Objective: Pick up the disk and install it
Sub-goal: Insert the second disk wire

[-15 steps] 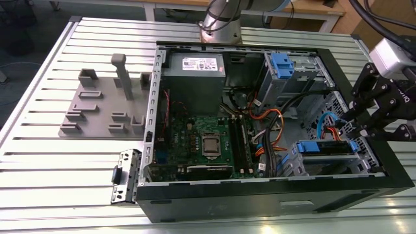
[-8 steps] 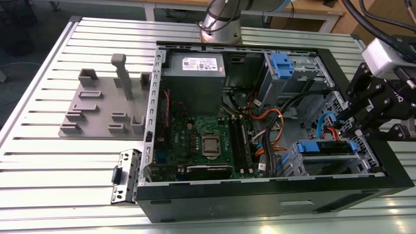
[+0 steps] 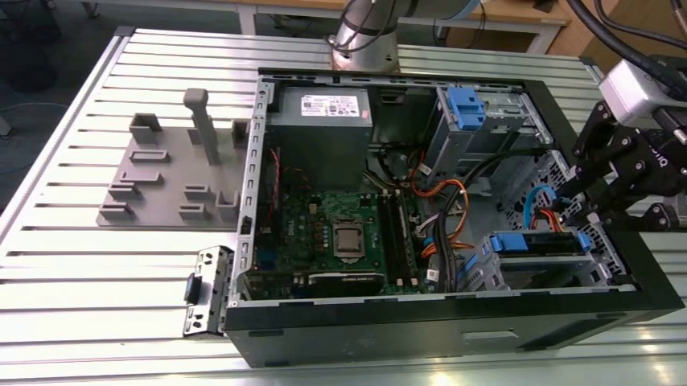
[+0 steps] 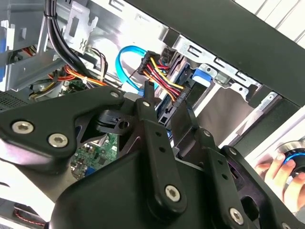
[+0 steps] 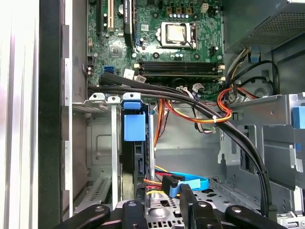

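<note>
Exterior view: one disk (image 3: 540, 244), bay-mounted

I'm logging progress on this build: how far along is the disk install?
The disk, in its blue bracket, already sits in the drive bay inside the computer case. The gripper is at the disk's cabled end, near the blue cable. Whether the disk is fully seated cannot be told.

Matt black gripper (image 4: 162, 119); ribbed, shiny metal table (image 3: 86, 265).
</note>
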`<state>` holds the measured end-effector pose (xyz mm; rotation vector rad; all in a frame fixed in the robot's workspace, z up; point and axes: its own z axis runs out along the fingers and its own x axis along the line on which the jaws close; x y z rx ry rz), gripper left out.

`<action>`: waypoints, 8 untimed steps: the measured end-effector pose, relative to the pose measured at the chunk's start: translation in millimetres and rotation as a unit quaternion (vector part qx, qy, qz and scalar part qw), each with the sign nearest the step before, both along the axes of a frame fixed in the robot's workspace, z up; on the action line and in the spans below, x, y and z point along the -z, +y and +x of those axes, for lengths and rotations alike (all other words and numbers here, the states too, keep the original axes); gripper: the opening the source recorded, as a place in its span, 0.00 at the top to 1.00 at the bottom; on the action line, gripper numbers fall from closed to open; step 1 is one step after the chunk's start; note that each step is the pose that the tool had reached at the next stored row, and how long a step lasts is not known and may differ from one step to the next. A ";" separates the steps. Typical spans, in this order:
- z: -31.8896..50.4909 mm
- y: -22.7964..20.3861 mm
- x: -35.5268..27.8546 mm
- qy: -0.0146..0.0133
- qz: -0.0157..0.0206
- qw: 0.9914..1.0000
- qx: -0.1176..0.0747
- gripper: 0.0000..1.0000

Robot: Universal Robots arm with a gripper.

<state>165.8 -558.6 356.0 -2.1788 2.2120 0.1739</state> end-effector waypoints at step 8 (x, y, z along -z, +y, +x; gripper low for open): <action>-2.9 -2.7 1.3 0.000 0.000 1.000 0.000 0.59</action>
